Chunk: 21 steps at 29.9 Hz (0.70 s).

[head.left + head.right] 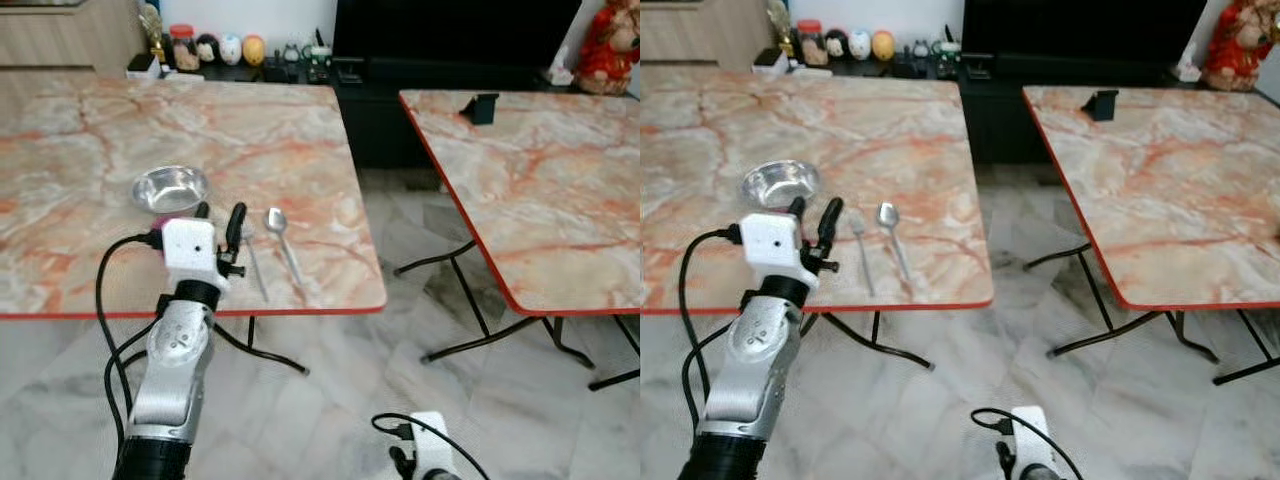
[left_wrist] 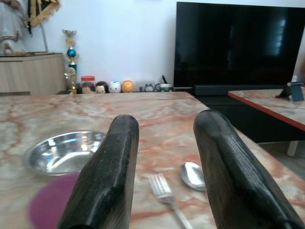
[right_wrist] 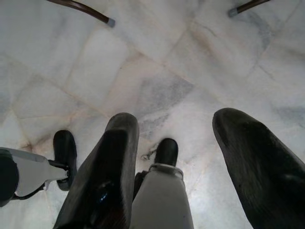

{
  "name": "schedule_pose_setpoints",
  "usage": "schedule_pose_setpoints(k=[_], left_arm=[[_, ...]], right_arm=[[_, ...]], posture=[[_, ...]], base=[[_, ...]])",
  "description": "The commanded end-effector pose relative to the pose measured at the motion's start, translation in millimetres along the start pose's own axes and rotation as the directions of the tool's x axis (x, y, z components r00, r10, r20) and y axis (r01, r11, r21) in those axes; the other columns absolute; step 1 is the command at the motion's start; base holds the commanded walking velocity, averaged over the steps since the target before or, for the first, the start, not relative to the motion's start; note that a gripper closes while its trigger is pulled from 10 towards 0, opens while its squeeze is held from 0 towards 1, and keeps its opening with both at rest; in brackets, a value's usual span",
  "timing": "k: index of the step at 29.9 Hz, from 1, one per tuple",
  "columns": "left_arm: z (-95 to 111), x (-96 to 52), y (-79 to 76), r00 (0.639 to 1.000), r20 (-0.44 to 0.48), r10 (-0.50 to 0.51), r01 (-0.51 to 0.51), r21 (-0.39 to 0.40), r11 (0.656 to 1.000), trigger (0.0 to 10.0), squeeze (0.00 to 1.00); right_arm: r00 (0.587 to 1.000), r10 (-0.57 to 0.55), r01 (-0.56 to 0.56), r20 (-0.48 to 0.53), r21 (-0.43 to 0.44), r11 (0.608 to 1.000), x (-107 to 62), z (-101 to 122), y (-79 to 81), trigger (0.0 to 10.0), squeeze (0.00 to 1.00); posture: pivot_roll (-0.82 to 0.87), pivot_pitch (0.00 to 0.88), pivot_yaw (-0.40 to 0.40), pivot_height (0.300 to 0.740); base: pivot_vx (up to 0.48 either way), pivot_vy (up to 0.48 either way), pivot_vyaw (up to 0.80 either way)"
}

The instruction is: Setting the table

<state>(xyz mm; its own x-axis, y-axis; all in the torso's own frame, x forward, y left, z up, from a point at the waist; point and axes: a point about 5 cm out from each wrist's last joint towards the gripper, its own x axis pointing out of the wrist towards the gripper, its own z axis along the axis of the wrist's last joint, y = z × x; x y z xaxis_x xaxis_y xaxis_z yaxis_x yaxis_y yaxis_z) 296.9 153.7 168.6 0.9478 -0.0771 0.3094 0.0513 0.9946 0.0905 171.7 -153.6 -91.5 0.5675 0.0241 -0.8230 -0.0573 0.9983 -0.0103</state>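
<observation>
Steel fork (image 1: 254,262) and spoon (image 1: 283,243) lie side by side near the marble table (image 1: 300,150) edge, beside a bowl (image 1: 170,188); the left gripper (image 1: 219,222) hovers, fingers apart and empty. Light, stiff, slippery: best pinched mid-handle. The right gripper (image 3: 176,157) hangs open over the floor.

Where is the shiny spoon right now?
The spoon lies on the left table near its front edge, just right of the fork. The metal bowl sits to its left, and the open left gripper hovers close by.
</observation>
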Motion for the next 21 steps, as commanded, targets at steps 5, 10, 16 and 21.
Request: schedule_pose_setpoints(k=[5, 10, 16, 21], left_arm=[[3.3, 2.1, -2.2, 1.000, 0.009, 0.001, -0.001, -0.002, 1.000, 10.0, 0.00], [3.1, 1.8, -2.3, 1.000, 0.009, 0.004, -0.004, -0.004, 1.000, 10.0, 0.00], [3.8, 2.1, -1.5, 1.000, 0.012, 0.008, -0.008, -0.005, 1.000, 10.0, 0.00], [4.1, 2.7, -1.2, 1.000, 0.014, 0.009, -0.009, -0.005, 1.000, 10.0, 0.00]], right_arm=[[1.000, -0.004, 0.004, 0.001, -0.006, 1.000, 0.4, 2.1, -2.1, 10.0, 0.00], [1.000, -0.003, 0.003, 0.001, -0.009, 1.000, 0.4, 2.2, -2.5, 10.0, 0.00], [1.000, -0.002, 0.002, 0.002, -0.009, 1.000, 0.4, 2.6, -2.6, 10.0, 0.00], [1.000, -0.003, 0.003, 0.003, -0.009, 1.000, 0.5, 3.0, -2.6, 10.0, 0.00]], posture=[[0.07, 0.000, -0.082, 0.740], [0.08, 0.000, -0.083, 0.740], [0.08, 0.000, -0.084, 0.740], [0.08, 0.000, -0.085, 0.740]], base=[[0.000, 0.340, 0.00], [0.000, 0.342, 0.00], [0.000, 0.352, 0.00], [0.000, 0.356, 0.00]])
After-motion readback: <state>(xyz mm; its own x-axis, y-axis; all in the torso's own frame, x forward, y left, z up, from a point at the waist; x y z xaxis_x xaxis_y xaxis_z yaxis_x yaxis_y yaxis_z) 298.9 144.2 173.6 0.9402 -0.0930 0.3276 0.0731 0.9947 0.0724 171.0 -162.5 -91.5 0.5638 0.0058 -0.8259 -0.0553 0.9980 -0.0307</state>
